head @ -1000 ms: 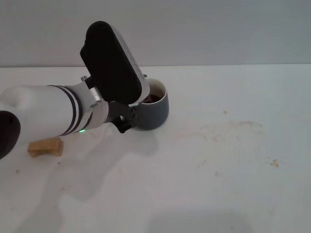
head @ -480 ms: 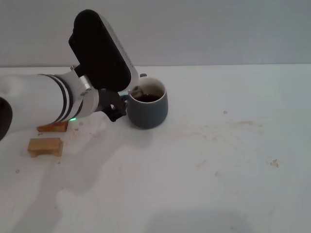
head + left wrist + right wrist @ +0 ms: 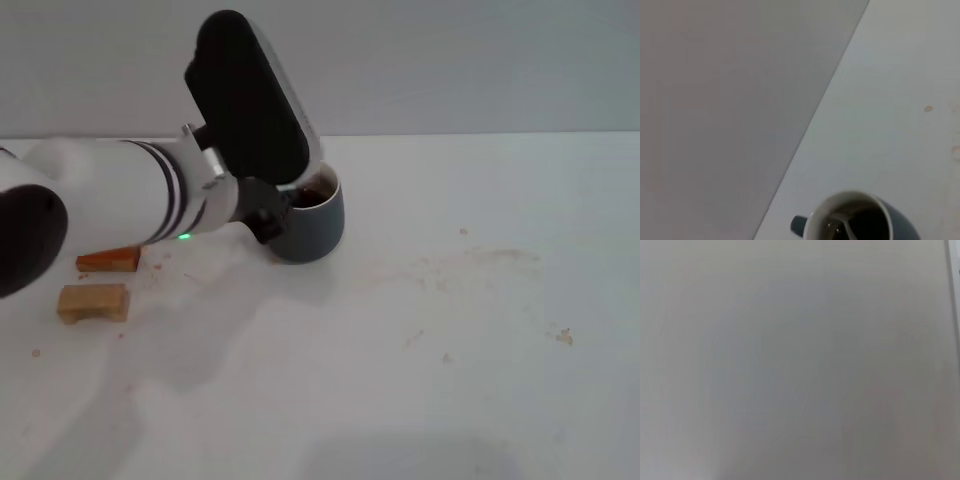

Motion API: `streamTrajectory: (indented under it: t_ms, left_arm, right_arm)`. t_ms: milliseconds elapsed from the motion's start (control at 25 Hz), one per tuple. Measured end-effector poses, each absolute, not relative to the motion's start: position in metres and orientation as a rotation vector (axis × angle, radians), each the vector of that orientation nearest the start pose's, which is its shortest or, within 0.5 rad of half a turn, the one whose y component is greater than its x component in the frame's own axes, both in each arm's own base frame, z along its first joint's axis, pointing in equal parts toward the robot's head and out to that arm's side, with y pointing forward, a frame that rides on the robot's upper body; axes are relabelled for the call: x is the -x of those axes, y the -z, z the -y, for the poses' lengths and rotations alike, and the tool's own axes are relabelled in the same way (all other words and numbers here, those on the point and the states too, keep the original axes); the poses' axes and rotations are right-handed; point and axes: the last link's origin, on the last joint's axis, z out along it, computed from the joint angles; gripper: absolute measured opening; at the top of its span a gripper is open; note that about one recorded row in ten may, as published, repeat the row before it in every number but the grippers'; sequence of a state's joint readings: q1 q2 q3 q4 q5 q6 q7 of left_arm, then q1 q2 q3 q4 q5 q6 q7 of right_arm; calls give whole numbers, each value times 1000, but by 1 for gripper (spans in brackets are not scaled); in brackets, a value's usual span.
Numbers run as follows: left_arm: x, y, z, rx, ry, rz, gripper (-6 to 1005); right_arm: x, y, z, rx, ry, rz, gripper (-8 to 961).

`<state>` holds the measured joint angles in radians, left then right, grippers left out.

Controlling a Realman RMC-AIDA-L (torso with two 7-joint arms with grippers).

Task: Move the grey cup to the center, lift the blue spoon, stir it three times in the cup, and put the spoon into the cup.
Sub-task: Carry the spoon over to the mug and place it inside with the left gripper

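The grey cup (image 3: 318,226) stands on the white table at the back, a little left of the middle, with dark liquid inside. My left gripper (image 3: 272,214) hangs over the cup's left rim, shut on the blue spoon, and the wrist's black housing hides most of the cup's mouth. In the left wrist view the cup (image 3: 900,222) shows from above, its handle toward the wall. There the blue spoon's (image 3: 844,228) metal bowl dips into the liquid and its neck rises out of the picture. The pale handle is hidden. My right gripper is out of view.
Two small wooden blocks lie at the table's left, one pale (image 3: 93,302) and one orange-brown (image 3: 108,261). Faint brown stains and crumbs (image 3: 480,262) mark the table to the cup's right. A grey wall runs behind the table.
My left arm stayed over the cup, shifting only a little left, then a little right again. The cup has stayed in place.
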<state>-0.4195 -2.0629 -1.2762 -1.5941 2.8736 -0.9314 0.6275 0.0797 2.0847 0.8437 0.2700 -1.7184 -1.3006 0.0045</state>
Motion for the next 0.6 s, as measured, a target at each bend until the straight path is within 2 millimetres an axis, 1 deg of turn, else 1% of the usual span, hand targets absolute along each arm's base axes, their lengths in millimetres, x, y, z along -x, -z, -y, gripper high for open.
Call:
streamTrajectory:
  t_ms: [200, 320, 440, 600]
  left_arm:
    - [122, 38, -352, 2388, -330, -33, 184]
    - [122, 38, -348, 2394, -339, -33, 184]
    - [126, 34, -342, 2395, -347, -14, 184]
    - [130, 30, -339, 2389, -354, 2, 184]
  right_arm:
    - [-435, -39, -191, 889, -455, -776, -2]
    - [-435, -40, -191, 890, -455, -776, -2]
    - [-435, -40, -192, 891, -456, -775, -2]
    - [-435, -40, -193, 893, -459, -774, -2]
